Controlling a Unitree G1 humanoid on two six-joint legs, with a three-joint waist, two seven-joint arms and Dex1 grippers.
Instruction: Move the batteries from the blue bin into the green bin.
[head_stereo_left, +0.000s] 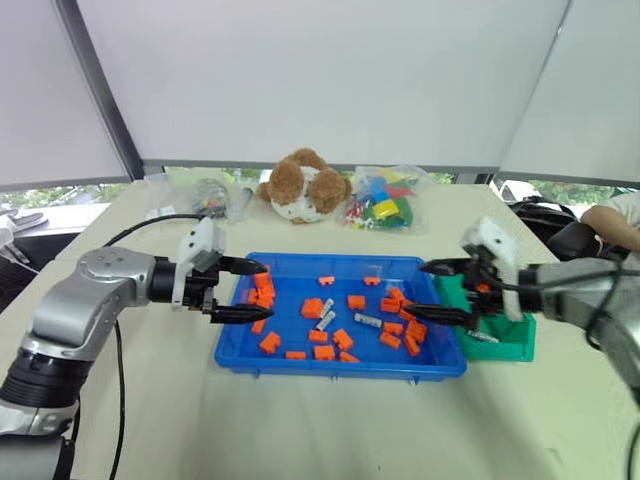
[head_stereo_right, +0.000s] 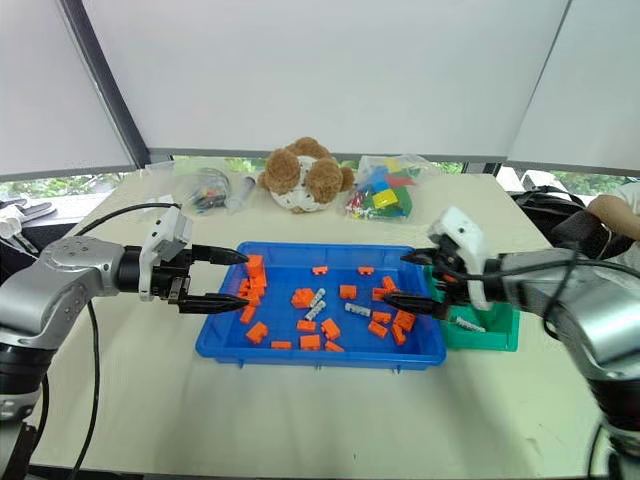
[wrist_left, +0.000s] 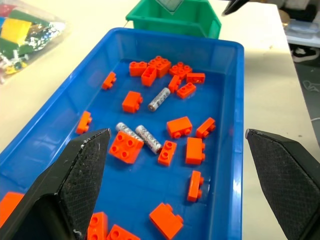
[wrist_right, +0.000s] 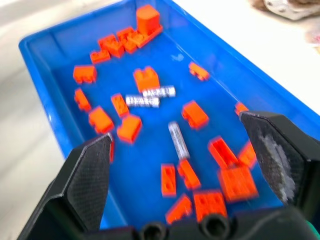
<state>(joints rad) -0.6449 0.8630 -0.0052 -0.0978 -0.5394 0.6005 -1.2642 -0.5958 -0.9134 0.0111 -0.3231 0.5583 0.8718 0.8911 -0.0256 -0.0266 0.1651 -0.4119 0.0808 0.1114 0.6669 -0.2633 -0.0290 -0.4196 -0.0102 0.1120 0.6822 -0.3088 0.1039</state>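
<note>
Batteries (wrist_left: 148, 138), three of them, lay loose among orange blocks (wrist_left: 180, 127) in the blue bin (head_stereo_left: 340, 364); another lay in the green bin (head_stereo_left: 505, 345), touching the blue one's right end. My left gripper (head_stereo_left: 244, 291) and right gripper (head_stereo_left: 441, 291) hung spread wide and empty over opposite ends.

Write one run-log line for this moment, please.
left end effector: open | right end effector: open | batteries: three in blue bin | green bin: one
</note>
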